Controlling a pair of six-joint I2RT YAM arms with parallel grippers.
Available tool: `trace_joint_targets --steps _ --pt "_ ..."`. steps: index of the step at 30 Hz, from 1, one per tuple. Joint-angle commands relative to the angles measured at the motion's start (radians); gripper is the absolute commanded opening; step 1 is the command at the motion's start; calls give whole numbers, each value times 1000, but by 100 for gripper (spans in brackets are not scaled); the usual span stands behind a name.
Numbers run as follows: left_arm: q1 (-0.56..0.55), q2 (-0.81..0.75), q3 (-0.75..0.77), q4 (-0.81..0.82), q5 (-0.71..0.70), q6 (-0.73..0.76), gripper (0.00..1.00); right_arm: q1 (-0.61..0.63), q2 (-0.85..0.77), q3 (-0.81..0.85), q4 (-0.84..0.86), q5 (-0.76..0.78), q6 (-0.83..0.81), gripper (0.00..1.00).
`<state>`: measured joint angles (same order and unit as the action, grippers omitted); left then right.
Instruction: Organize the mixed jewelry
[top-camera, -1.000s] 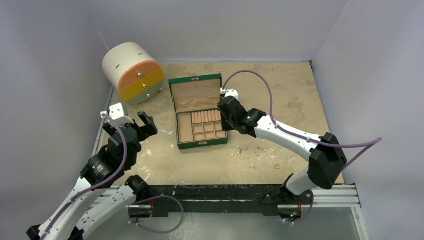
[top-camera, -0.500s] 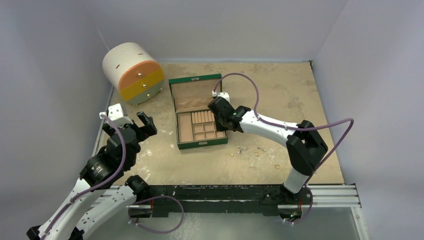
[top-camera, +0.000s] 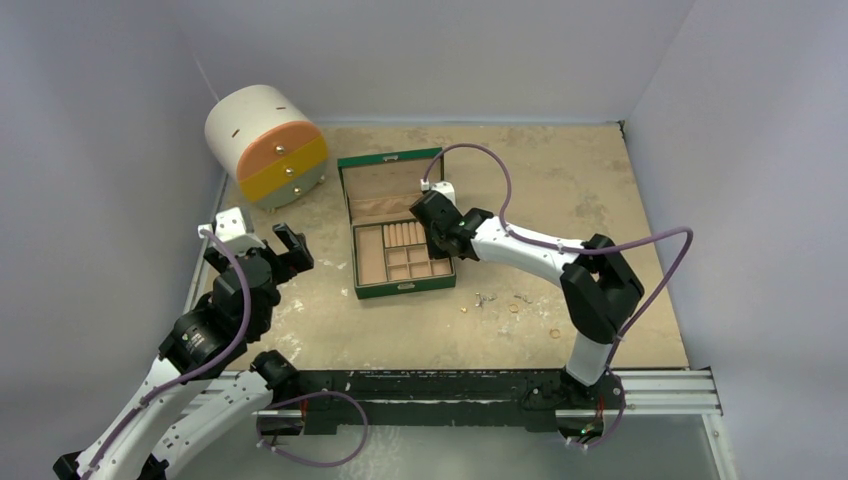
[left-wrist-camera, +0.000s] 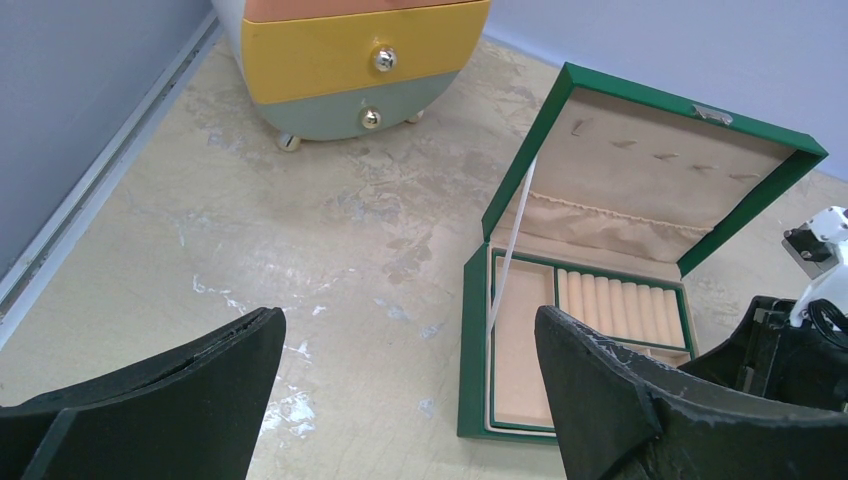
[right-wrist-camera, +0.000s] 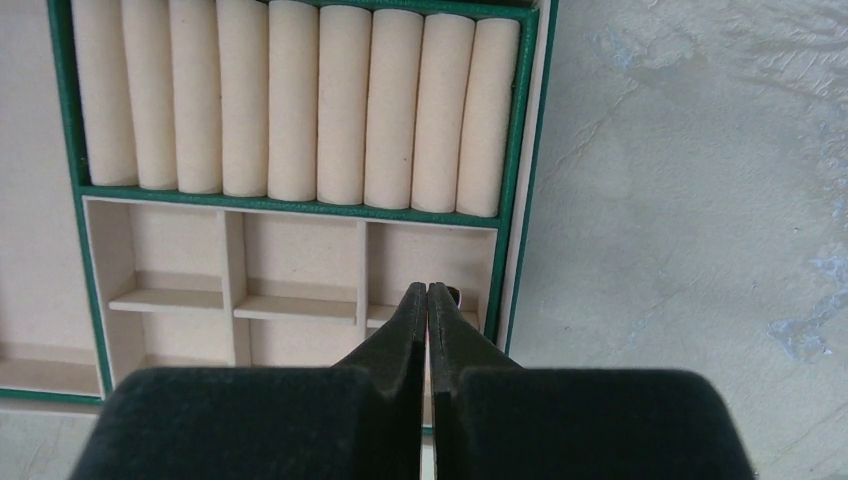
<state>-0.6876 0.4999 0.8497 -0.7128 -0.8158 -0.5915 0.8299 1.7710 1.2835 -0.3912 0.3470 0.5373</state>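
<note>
Several tiny gold and silver pieces of the mixed jewelry (top-camera: 514, 308) lie loose on the table, right of the open green jewelry box (top-camera: 400, 291); a gold ring (top-camera: 554, 333) lies farthest right. My right gripper (top-camera: 437, 238) hangs over the box's right small compartments. In the right wrist view the right gripper (right-wrist-camera: 428, 290) is pinched shut, and a tiny piece (right-wrist-camera: 455, 294) peeks out beside its tip, above the rightmost compartment next to the box rim (right-wrist-camera: 520, 250). My left gripper (top-camera: 285, 250) is open and empty left of the box, as the left wrist view (left-wrist-camera: 410, 325) shows.
A round white cabinet (top-camera: 265, 140) with orange and yellow drawers stands at the back left, also in the left wrist view (left-wrist-camera: 350, 60). The box lid (left-wrist-camera: 650, 170) stands upright. Grey walls close in three sides of the table.
My right gripper has moved left from the box's right edge to over its right compartments, the arm folding in. The left arm has barely moved.
</note>
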Motion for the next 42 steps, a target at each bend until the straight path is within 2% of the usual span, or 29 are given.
trace_joint_targets --steps 1,5,11,19,34,39,42 --pt "3 -8 4 35 -14 -2 96 -7 0 38 -9 51 21 1" --pt "3 -7 4 35 -15 -2 96 -8 4 36 -13 59 26 4" --pt "2 -7 5 35 -15 -2 96 -8 -8 26 -16 60 35 15" --pt "3 -4 4 35 -15 -2 96 -8 -65 2 -27 49 51 17" --pt "2 10 4 36 -12 -2 96 -8 -369 -279 -16 -7 150 21" --pt "2 12 4 36 -11 -2 96 -8 -440 -360 11 -40 126 25" --pt "3 13 4 36 -11 -2 96 -8 -462 -404 46 -116 96 26"
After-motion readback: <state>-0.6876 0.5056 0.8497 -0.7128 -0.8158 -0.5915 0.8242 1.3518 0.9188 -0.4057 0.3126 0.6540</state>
